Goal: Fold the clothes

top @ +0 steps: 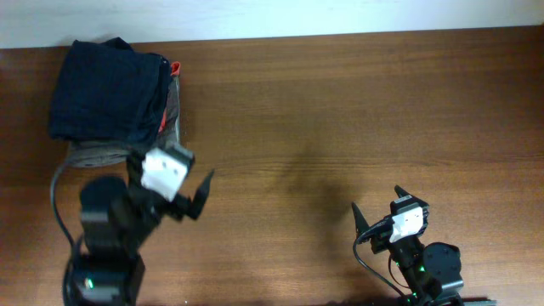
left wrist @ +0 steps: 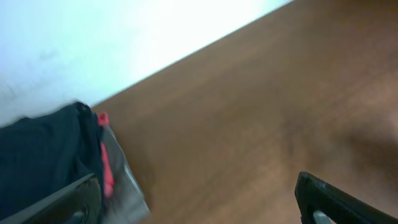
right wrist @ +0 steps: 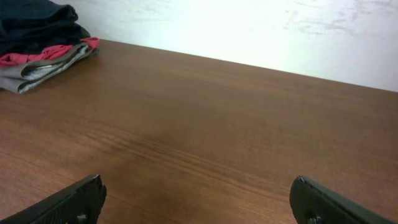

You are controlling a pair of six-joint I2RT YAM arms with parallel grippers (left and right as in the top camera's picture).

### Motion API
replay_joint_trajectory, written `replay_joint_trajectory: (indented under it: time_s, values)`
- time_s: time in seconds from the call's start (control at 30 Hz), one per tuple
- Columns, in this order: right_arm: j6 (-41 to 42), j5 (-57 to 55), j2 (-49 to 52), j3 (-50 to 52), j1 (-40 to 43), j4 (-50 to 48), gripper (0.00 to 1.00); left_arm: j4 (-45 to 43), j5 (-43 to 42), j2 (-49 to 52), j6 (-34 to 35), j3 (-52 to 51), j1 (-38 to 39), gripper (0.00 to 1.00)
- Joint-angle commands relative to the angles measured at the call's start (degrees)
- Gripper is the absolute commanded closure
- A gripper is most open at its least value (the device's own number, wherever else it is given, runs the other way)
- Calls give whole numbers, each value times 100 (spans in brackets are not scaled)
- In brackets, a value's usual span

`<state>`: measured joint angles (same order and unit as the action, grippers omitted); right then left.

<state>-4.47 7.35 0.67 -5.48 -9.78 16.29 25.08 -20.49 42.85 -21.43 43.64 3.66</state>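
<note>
**A:** Where are the clothes (top: 110, 102)?

**B:** In a heap at the far left corner of the tabletop (top: 340, 110), close to the white wall (top: 255, 17). A navy garment (top: 102, 85) lies on top. Under it a red garment (top: 174, 68) shows only as a thin edge on the right side. A gray garment (top: 93, 155) sits at the bottom and sticks out toward me.

**A:** And your left hand?

**B:** My left hand (left wrist: 198, 180) is just beside the near right corner of the clothes. It is spread wide with nothing in it. From above, one finger (top: 204, 194) stands over bare wood and the other is over the gray garment's edge. I cannot tell whether that one touches the cloth. My left wrist picture is blurred, but the clothes show at its left, beside that finger.

**A:** The right one?

**B:** My right hand (right wrist: 198, 183) is down by the near edge on the right side, well apart from the clothes. It is released too, fingers parted and empty. Its camera shows the clothes far off at the upper left, with brown wood between.

**A:** Anything in the way?

**B:** A black cable (top: 56, 200) curves along the left of my left arm, near the gray garment. A faint shadow (top: 297, 170) lies on the middle of the tabletop.
</note>
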Motion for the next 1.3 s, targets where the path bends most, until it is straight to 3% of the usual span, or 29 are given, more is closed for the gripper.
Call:
replay_joint_trajectory:
  time_s: [0.0, 0.4, 0.6, 1.27]
  values:
    - [68, 9, -48, 44, -44, 9, 1, -551, 39, -1182, 149, -1167, -83, 1]
    - [70, 9, -48, 44, -44, 7, 1, -949, 83, -4271, 144, -3412, -422, 1]
    - [70, 9, -48, 44, -44, 9, 1, -2236, 192, -4258, 140, -4306, -422, 1]
    - [68, 9, -48, 44, -44, 9, 1, -2208, 190, -4256, 142, -4315, -420, 1]
